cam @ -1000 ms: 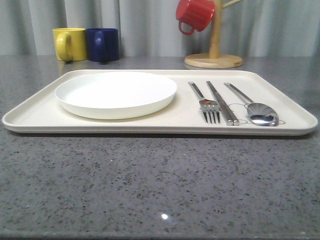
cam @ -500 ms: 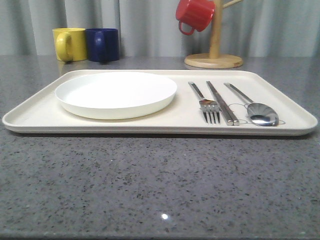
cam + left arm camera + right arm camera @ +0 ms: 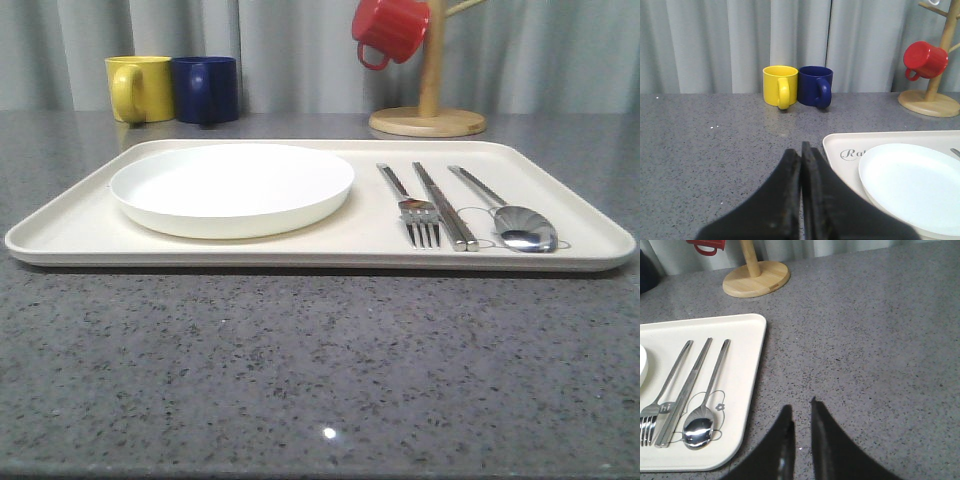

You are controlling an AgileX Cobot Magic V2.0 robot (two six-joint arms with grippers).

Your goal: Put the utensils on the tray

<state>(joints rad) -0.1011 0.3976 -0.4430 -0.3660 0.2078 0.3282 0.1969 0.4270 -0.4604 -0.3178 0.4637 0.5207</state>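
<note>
The cream tray (image 3: 320,258) lies across the table's middle. On its right part three utensils lie side by side: a fork (image 3: 420,225), a pair of chopsticks (image 3: 445,205) and a spoon (image 3: 525,230). The right wrist view shows the same spoon (image 3: 700,430), chopsticks (image 3: 687,390) and fork (image 3: 660,400) on the tray (image 3: 747,390). My right gripper (image 3: 800,410) hovers over bare table beside the tray's right edge, its fingers slightly apart with nothing between them. Over the table by the tray's (image 3: 840,145) left corner my left gripper (image 3: 801,150) is shut and empty.
A round white plate (image 3: 232,185) sits on the tray's left half. A yellow mug (image 3: 140,88) and a blue mug (image 3: 205,88) stand at the back left. A wooden mug tree (image 3: 428,120) with a red mug (image 3: 390,28) stands at the back right.
</note>
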